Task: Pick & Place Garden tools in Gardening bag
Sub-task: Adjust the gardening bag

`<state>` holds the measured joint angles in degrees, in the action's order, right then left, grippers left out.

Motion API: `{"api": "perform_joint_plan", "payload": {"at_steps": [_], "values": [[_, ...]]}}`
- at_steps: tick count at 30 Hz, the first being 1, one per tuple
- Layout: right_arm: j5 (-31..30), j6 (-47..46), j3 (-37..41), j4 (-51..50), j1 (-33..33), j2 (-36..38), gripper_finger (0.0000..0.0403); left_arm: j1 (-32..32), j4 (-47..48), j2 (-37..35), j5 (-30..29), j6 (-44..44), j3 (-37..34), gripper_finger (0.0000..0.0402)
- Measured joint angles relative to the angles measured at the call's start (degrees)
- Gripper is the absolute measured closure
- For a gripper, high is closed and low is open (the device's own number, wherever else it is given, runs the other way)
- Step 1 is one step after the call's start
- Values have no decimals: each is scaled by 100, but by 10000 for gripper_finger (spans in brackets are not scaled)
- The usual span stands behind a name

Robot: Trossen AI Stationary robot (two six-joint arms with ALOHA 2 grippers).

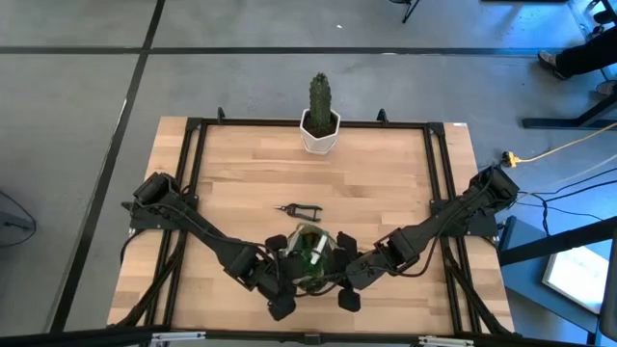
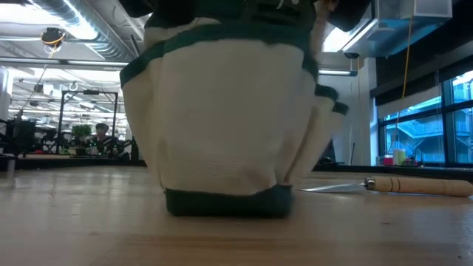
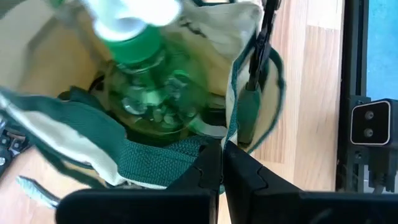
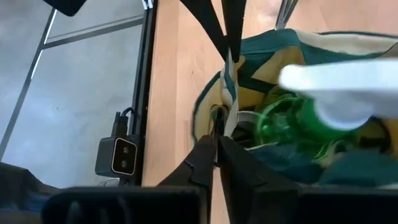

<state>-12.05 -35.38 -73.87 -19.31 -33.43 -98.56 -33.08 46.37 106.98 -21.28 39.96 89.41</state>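
Tabletop: gardening bag (image 1: 307,258) between both end effectors

This was a robotics lab or test floor inside a large open industrial office. A light wooden counter (image 1: 366,183) stood on a grey concrete floor (image 1: 77,116) marked with dark lines, and a black metal frame (image 1: 439,173) ran round its edge, carrying two dark robot arms. Cables trailed over the floor at the right, among them a yellow one (image 1: 559,149). Seen level across the counter, the room behind had an exposed ceiling with silver ducts (image 2: 81,29) and strip lights, tall windows (image 2: 429,125) at the far right, and desks with equipment at the far left, where a person (image 2: 101,133) sat.
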Motion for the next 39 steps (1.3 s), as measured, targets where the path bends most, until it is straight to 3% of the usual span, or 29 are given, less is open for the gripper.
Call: {"api": "perform_joint_plan", "payload": {"at_steps": [25, 39], "values": [[289, 523, -17, -306, -2, 22, 393, 507, -887, 2, 555, -70, -13, 399], [257, 1284, -938, -1414, 85, -9, 394, 670, -1283, 2, 257, 131, -12, 399]]}}
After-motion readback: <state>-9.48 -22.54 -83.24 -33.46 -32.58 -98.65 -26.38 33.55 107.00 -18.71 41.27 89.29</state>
